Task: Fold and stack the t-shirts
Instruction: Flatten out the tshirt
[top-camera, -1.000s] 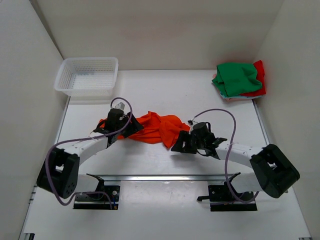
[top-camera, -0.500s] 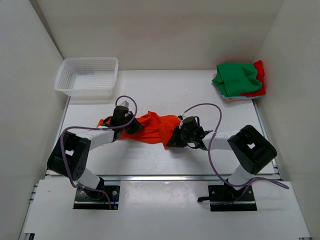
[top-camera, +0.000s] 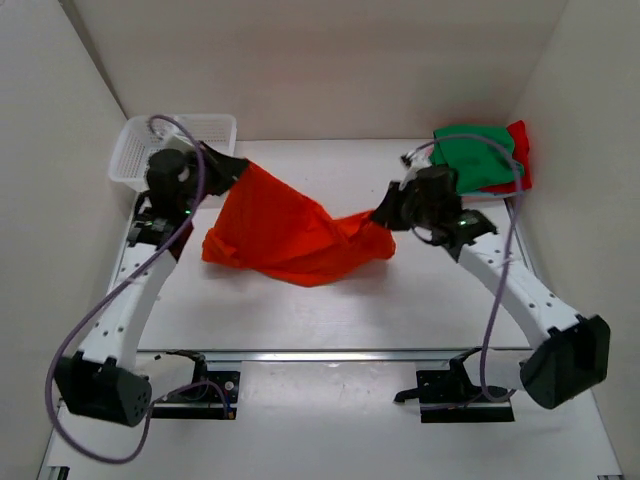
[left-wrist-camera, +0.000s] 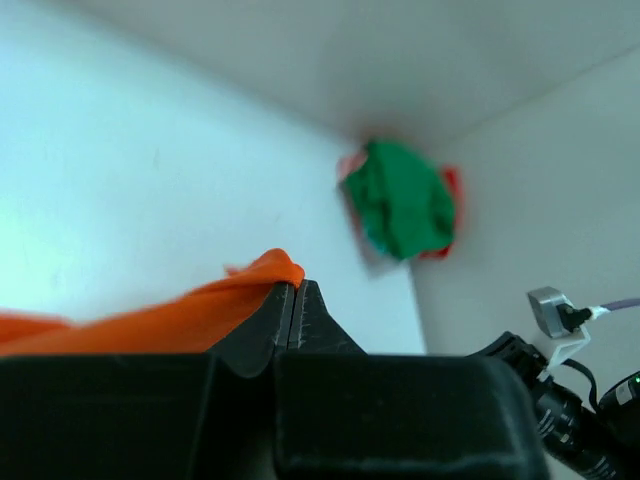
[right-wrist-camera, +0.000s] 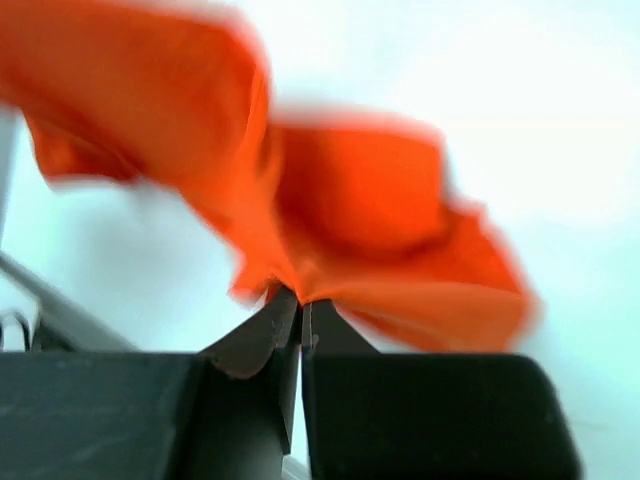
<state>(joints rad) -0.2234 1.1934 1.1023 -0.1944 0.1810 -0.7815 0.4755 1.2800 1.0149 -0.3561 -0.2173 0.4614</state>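
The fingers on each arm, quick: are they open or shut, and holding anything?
Left fingers: shut, holding the orange t-shirt.
Right fingers: shut, holding the same orange t-shirt.

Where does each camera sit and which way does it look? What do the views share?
Top external: above, behind the bases, looking down at the table; left claw and right claw hold the orange t-shirt.
Left wrist: on the left arm, looking past shut fingers toward the green t-shirt.
Right wrist: on the right arm, looking past shut fingers at that t-shirt.
Shared: orange t-shirt in all three.
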